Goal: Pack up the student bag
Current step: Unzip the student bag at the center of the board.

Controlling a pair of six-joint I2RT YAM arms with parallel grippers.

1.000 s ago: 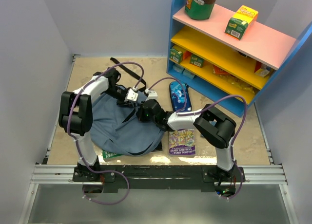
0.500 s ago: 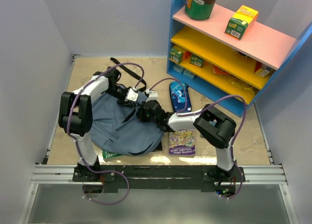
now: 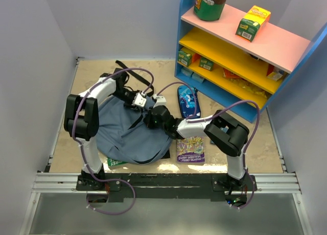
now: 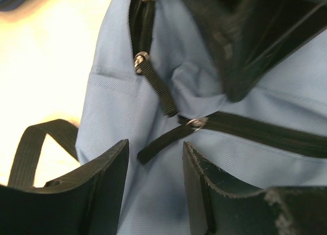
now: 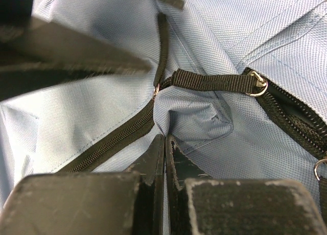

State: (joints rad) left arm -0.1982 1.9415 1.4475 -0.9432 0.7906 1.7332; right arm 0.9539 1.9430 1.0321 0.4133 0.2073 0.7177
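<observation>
- What does the overhead view show?
- A blue bag (image 3: 122, 135) lies on the table (image 3: 89, 79), left of centre. The left gripper (image 3: 143, 103) and right gripper (image 3: 148, 111) meet at its upper right edge.
- And the left wrist view?
- That gripper gapes wide over the fabric, holding nothing. A zipper strap (image 4: 163, 139) lies between its fingers.
- The right wrist view?
- At lower centre, the jaws are pressed together against puckered cloth.

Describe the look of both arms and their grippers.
Both the left arm and right arm have white links joined by bulky black joint housings, each trailed by a looping purple cable. The left gripper and right gripper carry flat black fingers with scuffed, pale edges.
</observation>
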